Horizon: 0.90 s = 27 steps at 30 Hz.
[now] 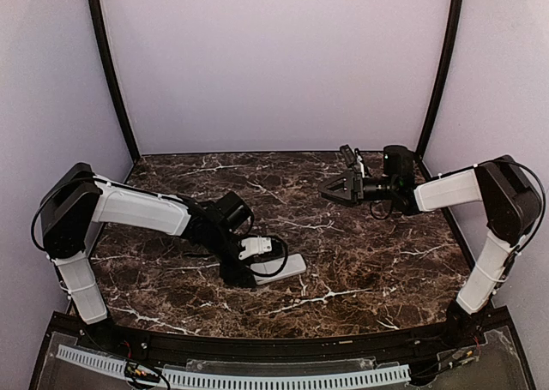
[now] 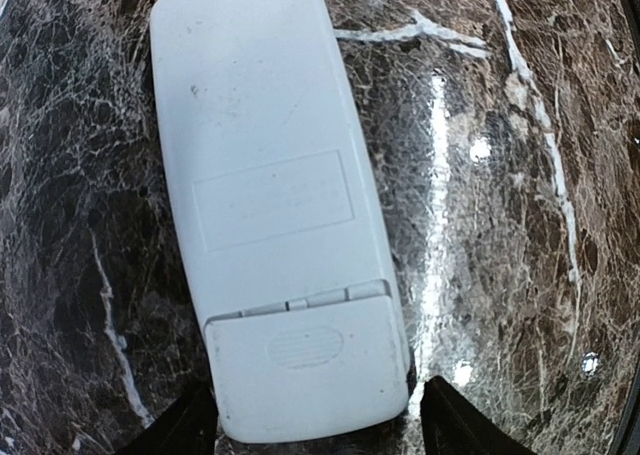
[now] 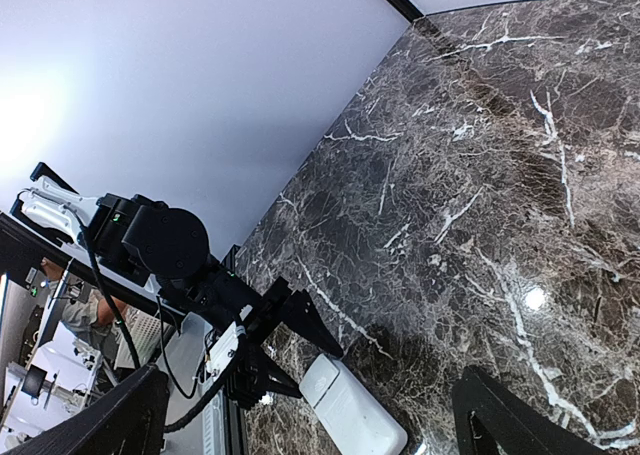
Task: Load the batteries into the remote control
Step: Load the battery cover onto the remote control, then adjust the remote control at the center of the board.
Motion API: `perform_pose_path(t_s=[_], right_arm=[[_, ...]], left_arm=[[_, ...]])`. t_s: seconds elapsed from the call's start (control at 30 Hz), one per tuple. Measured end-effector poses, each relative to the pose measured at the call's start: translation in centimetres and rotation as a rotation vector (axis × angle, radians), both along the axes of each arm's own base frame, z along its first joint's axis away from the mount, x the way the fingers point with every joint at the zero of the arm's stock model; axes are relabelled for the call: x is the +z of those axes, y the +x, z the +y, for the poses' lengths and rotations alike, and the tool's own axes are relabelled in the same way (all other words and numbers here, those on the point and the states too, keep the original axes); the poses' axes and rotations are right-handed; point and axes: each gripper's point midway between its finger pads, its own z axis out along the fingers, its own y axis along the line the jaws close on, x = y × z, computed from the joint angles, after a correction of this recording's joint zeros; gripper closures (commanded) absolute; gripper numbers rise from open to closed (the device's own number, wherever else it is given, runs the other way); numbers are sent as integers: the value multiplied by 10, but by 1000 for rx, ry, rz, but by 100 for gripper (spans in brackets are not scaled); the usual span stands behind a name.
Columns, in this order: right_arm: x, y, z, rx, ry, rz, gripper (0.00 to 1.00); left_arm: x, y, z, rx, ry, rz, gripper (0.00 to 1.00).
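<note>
The remote control (image 2: pixel 270 205) lies face down, cover (image 2: pixel 305 370) shut, 0 batteries in view; we judge loading likely done. Our left gripper (image 2: pixel 315 430) loosely straddles its end, unclenched; the right gripper (image 1: pixel 334 189) gapes empty.

A slim rectangular plastic remote control (image 2: pixel 275 205) is shown plain white, faintly speckled grey. The marble table (image 1: pixel 343 244) is patterned dark brown with white veins. The walls (image 1: pixel 274 64) are tinted lilac.

remote control (image 2: pixel 275 205) | slim, white | lying flat, plain back up | battery cover (image 2: pixel 305 375) in place | on marble table (image 2: pixel 520 275)
</note>
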Motion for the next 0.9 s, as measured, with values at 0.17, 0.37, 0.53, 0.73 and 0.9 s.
perform_pose_path(t_s=[0.17, 0.37, 0.53, 0.73, 0.9], right_arm=[[-1, 0, 0, 0, -2, -1, 2], [-7, 1, 1, 6, -46, -26, 3], [-15, 1, 5, 29, -116, -115, 5], [-28, -10, 30, 139, -179, -198, 8], [-48, -26, 58, 258, -218, -231, 12]], left_arm=[[0, 0, 0, 3, -1, 4, 16], [19, 2, -1, 22, -48, -34, 2], [62, 10, 4, 78, -169, -109, 2], [102, 39, 22, 276, -310, -156, 1], [114, 61, 39, 518, -368, -164, 1]])
